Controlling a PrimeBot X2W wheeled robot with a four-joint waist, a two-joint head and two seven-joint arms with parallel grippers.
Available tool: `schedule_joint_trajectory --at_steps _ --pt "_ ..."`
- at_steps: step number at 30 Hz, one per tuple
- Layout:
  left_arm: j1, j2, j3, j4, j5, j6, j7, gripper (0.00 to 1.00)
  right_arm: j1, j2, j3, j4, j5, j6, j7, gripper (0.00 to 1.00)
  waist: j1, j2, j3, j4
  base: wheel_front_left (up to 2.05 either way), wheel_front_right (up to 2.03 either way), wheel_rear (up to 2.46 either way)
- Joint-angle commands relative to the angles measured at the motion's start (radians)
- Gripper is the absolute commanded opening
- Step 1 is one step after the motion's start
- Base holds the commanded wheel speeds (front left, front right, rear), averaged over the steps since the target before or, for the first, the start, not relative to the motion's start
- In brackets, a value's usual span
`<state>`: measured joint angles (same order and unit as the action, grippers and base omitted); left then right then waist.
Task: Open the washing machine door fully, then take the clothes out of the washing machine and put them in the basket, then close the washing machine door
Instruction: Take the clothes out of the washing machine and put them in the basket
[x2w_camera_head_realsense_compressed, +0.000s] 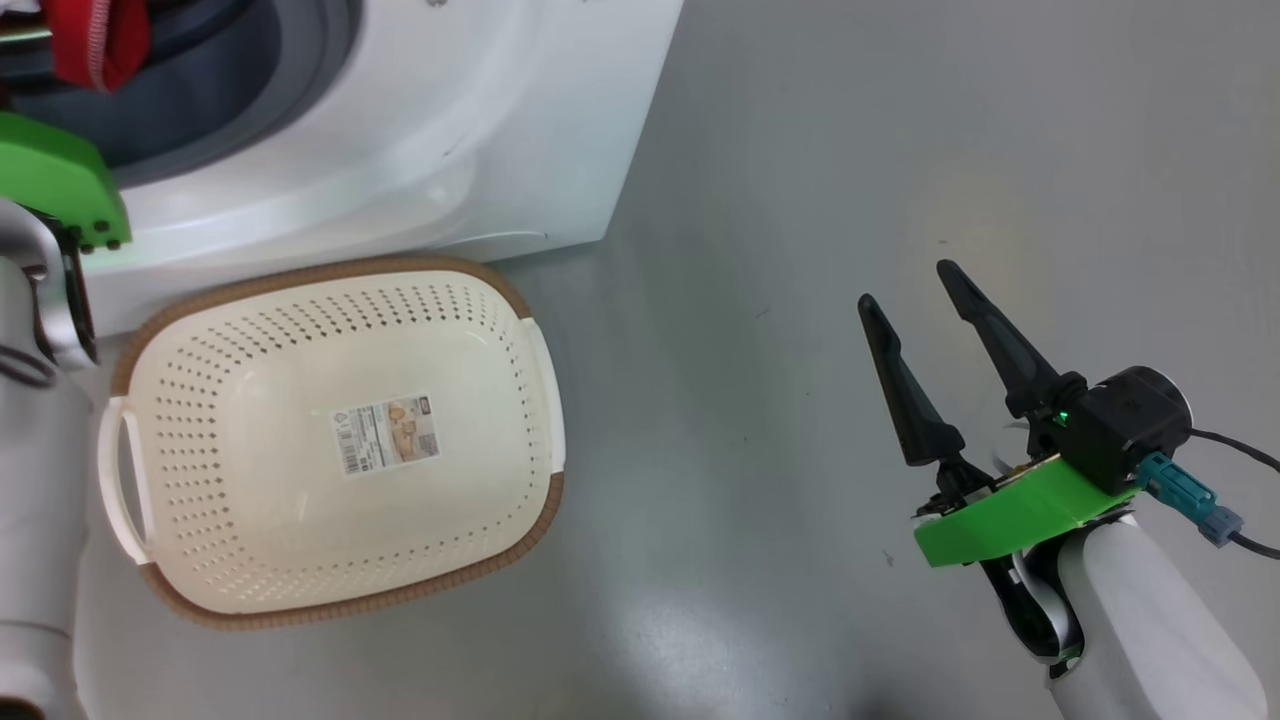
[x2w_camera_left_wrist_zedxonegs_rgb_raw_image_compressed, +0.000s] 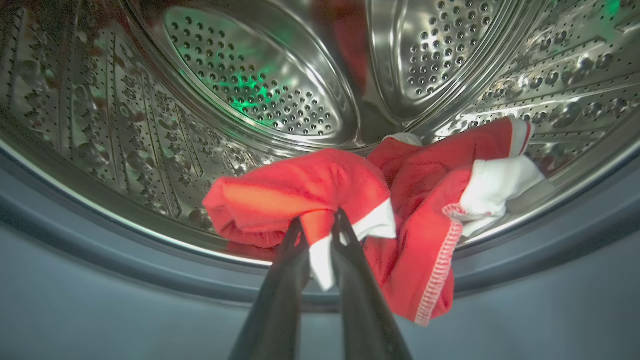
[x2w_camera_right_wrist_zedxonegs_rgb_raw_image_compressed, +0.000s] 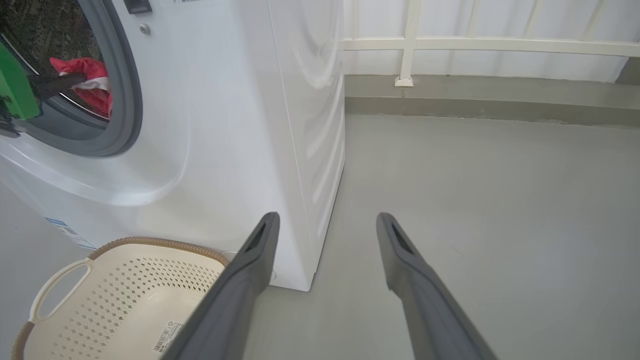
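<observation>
- Grey floor (x2w_camera_head_realsense_compressed: 780, 300), head view: basket (x2w_camera_head_realsense_compressed: 330, 272) sits empty just beside the washing machine (x2w_camera_head_realsense_compressed: 450, 120); red clothes (x2w_camera_head_realsense_compressed: 95, 45) at its opening; right gripper (x2w_camera_head_realsense_compressed: 905, 283) fingers apart, idle over floor.
- Left wrist view: left gripper (x2w_camera_left_wrist_zedxonegs_rgb_raw_image_compressed: 320, 220) pinched on a red fold at the drum (x2w_camera_left_wrist_zedxonegs_rgb_raw_image_compressed: 260, 85) lip — rest of the bundle trails right; best to pull out slowly, lifting over the grey ring (x2w_camera_left_wrist_zedxonegs_rgb_raw_image_compressed: 100, 260) so nothing snags.
- Right wrist view: basket low under the opening — short carry down, release low.

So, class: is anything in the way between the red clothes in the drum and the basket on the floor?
Nothing visible is. The left gripper pinches the clothes inside the drum; they need only clear the grey rubber ring. The basket sits on the floor by the machine.
</observation>
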<state>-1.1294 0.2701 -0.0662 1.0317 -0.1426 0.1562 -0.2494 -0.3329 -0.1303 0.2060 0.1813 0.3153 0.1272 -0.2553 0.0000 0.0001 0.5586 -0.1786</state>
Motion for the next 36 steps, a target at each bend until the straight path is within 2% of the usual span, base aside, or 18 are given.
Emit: schedule_joint_trajectory --at_steps 1,7,15,36 --pt "0.033 0.049 0.015 -0.066 -0.006 -0.004 -0.012 0.0 0.001 -0.01 0.013 -0.025 -0.003 0.003 -0.006 1.0 0.0 -0.0001 -0.009 0.006 0.0 0.0 0.0" --pt "0.157 0.058 0.017 -0.256 0.004 0.002 -0.012 0.0 0.007 -0.007 0.011 -0.021 -0.006 0.003 -0.006 1.0 0.0 -0.0001 -0.042 0.012 0.0 0.0 0.0" --pt "0.34 0.049 0.032 -0.476 0.002 0.034 -0.012 0.0 0.03 -0.005 0.004 -0.011 -0.011 0.003 -0.006 1.0 0.0 -0.0001 -0.108 0.02 0.0 0.0 0.0" --pt "0.722 -0.012 0.023 -0.885 -0.051 0.076 0.02 0.0 0.082 0.022 -0.009 0.013 -0.011 0.003 -0.006 1.0 0.0 -0.0001 -0.275 0.057 0.0 0.0 0.0"
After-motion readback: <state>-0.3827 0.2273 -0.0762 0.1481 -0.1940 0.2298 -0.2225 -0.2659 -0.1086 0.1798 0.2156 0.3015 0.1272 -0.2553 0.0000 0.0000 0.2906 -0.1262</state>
